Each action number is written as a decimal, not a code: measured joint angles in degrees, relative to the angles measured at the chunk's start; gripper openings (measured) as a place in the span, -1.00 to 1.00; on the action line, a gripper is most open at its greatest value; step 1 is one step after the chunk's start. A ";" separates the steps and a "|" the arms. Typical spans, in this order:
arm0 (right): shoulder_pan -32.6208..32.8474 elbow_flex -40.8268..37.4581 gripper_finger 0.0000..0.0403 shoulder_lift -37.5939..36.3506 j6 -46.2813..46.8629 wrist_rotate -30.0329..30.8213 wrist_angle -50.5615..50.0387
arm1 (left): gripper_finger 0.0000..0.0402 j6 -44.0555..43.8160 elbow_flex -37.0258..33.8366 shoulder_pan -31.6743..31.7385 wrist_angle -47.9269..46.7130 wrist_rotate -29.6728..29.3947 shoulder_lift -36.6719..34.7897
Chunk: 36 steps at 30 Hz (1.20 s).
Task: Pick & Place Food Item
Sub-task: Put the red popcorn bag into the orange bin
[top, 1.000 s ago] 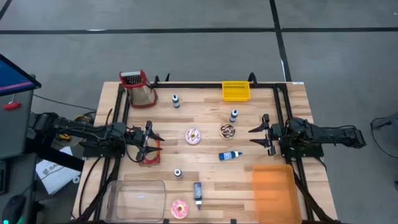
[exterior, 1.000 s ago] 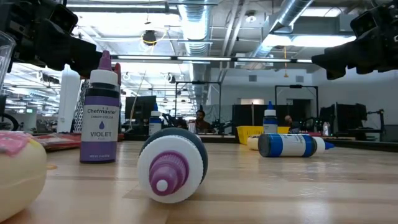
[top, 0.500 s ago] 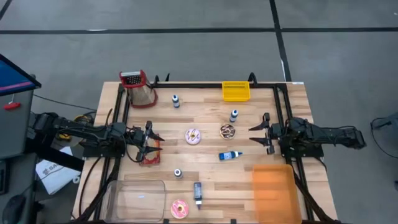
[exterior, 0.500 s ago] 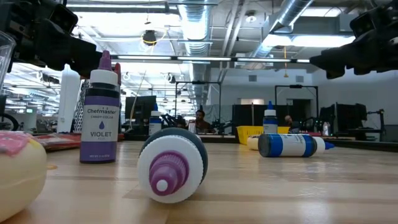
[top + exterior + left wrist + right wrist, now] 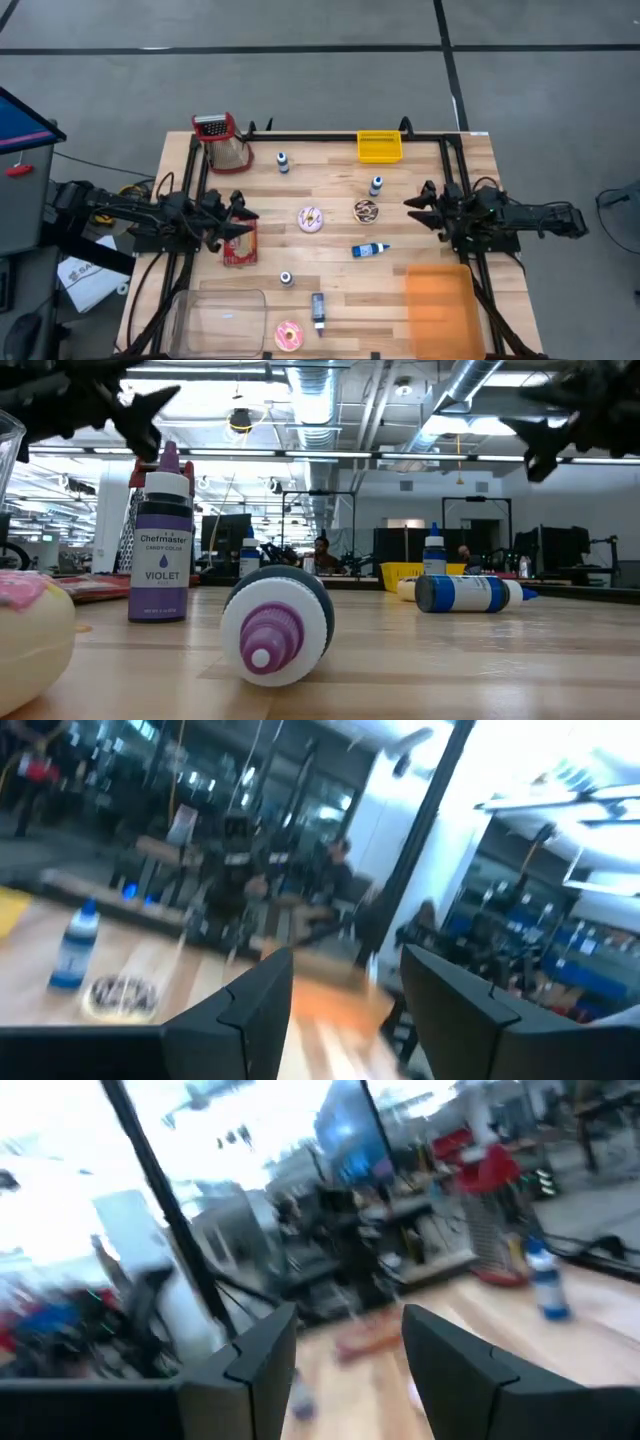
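Three donuts lie flat on the wooden table (image 5: 330, 280): a pink-frosted one (image 5: 311, 219) at the middle, a chocolate one (image 5: 366, 210) to its right, and another pink one (image 5: 289, 336) at the near edge. My left gripper (image 5: 240, 222) hovers open at the table's left, above a red packet (image 5: 240, 247). My right gripper (image 5: 415, 206) hovers open at the table's right, right of the chocolate donut. Both point inward across the table, tipped a little upward, with nothing between their fingers. The left wrist view shows the chocolate donut (image 5: 120, 995) far ahead of the left gripper (image 5: 345, 1010).
A red grater (image 5: 222, 140) and a yellow bin (image 5: 380, 147) stand at the far edge. A clear container (image 5: 220, 318) and an orange tray (image 5: 437, 308) sit at the near corners. Small colouring bottles (image 5: 283, 162) (image 5: 376, 185) (image 5: 286, 279) stand about; two others (image 5: 370, 249) (image 5: 318, 308) lie flat.
Both grippers have tipped upward and rolled about their own axes, rising slightly in place. The left one now shows more of the red packet below it. No object on the table has moved.
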 joint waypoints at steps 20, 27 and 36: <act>15.31 0.00 -0.12 0.26 -5.15 -8.02 9.89 | -0.08 19.37 0.00 -8.89 17.82 1.19 10.41; 15.23 0.00 -0.12 0.26 -4.43 -3.18 12.35 | -0.08 21.69 1.62 -8.21 26.19 -5.48 11.77; 16.22 0.00 -0.12 1.57 -6.72 6.89 14.44 | -0.08 36.53 18.66 -9.26 -2.14 -12.67 15.93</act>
